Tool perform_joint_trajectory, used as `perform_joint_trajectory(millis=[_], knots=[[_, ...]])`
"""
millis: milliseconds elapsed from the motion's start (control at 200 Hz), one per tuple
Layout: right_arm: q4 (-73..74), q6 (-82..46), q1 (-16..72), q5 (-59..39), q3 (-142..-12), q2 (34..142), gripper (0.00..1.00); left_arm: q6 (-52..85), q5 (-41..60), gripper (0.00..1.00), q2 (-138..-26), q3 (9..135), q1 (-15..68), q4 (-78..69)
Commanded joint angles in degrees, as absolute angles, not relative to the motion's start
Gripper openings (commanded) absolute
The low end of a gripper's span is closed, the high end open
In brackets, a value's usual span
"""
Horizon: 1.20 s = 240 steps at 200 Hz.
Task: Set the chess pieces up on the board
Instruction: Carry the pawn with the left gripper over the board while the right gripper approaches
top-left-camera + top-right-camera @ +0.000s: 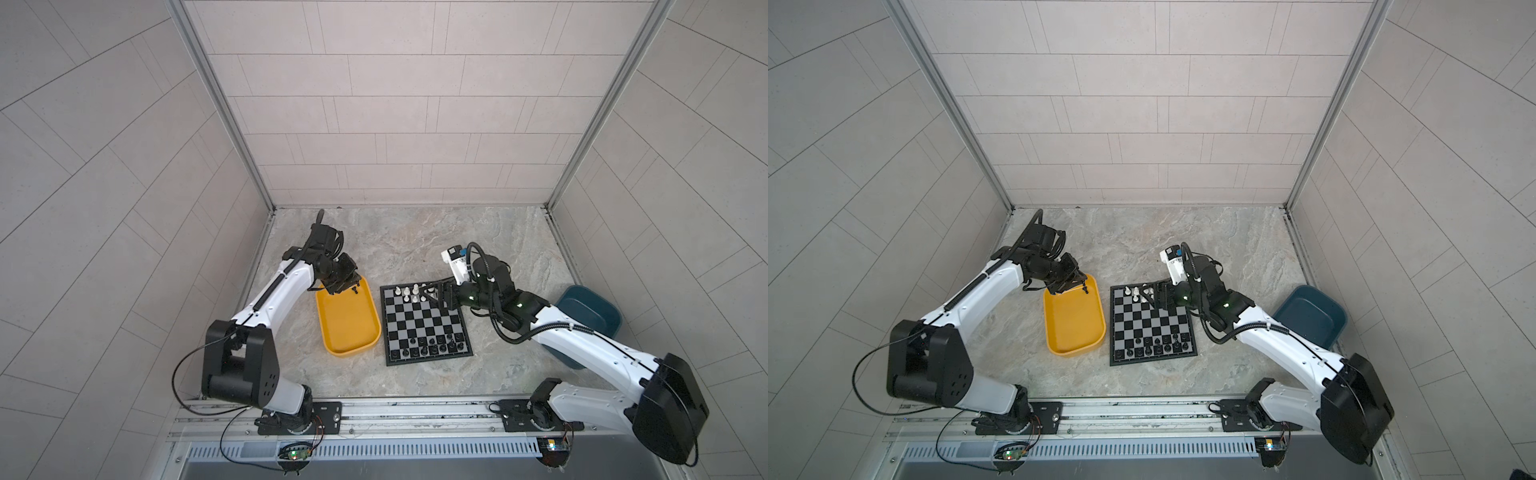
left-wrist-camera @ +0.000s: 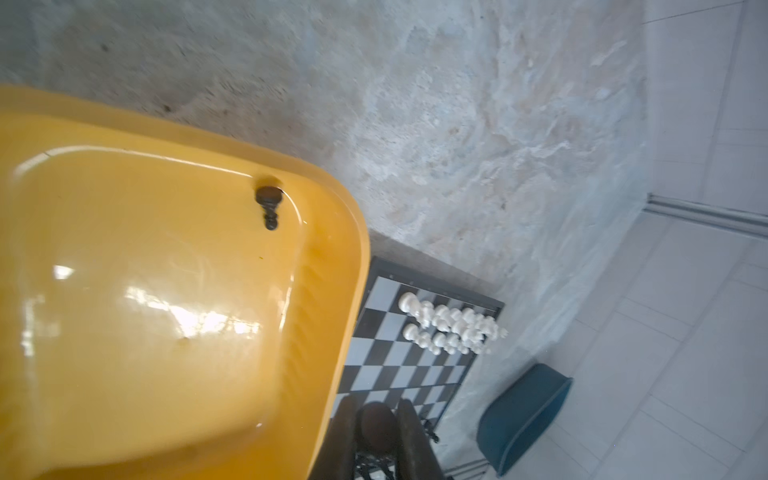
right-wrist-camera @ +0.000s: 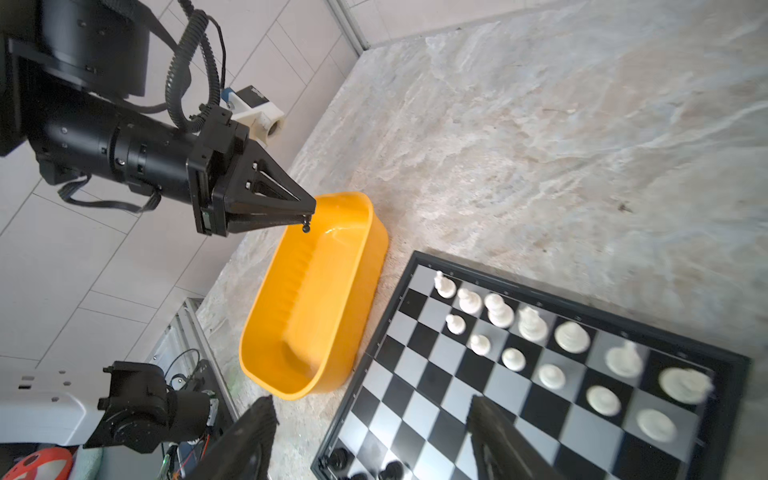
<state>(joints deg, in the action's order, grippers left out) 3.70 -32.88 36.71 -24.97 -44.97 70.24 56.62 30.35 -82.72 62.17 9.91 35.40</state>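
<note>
Right wrist view: the left gripper (image 3: 306, 218) is closed on a black piece (image 3: 306, 227) above the yellow tray (image 3: 380, 241). The right gripper (image 3: 372, 403) hangs open over the board (image 3: 436, 382), beside the white pieces (image 3: 530, 324). A second black piece (image 2: 268, 205) probably lies inside the tray.

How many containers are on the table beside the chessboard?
2. In both top views, the yellow tray lies just left of the board; the dark blue bin lies farther right, partly covered by the right arm.
</note>
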Motion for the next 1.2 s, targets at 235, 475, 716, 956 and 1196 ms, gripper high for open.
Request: perform_joint_trajectory(millis=[235, 475, 716, 956, 1196], knots=[[32.72, -44.06, 42.87, -23.72, -49.21, 87.24, 0.67, 92.18, 33.24, 0.16, -71.66, 48.69, 13.09, 7.06], [48.69, -55.55, 42.87, -26.37, -51.44, 96.82, 0.60, 98.14, 33.97, 0.16, -72.07, 45.65, 15.11, -3.15], [53.33, -60.58, 41.91, -26.98, -53.57, 101.20, 0.51, 98.72, 34.73, 0.16, -71.83, 45.10, 15.29, -4.23], [56.53, -63.65, 41.05, -27.75, -54.57, 103.13, 0.38, 99.97, 34.67, 0.16, -71.94, 43.95, 15.43, -7.03], [57.43, -65.20, 40.92, -28.02, -55.41, 104.75, 0.35, 101.03, 34.69, 0.16, -71.91, 43.25, 15.38, -8.67]])
